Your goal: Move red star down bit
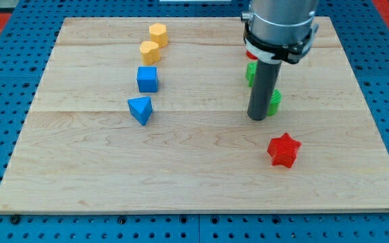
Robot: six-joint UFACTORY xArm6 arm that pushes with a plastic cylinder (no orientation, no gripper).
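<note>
One red star [283,150] lay just below-right of my tip [257,119], untouched; having no jaws and holding nothing, the tip next needed to push it down the surface [194,175].

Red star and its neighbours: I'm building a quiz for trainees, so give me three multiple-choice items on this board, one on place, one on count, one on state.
1. The red star lies where from my tip?
A toward the view's top-left
B toward the view's bottom-right
C directly left

2. How many blue blocks?
A one
B two
C three

3. Is my tip touching the red star?
A yes
B no, apart

Answers: 1 B, the star sits lower and to the right. 2 B, a blue cube and a blue triangular block. 3 B, bare wood shows between them.
</note>
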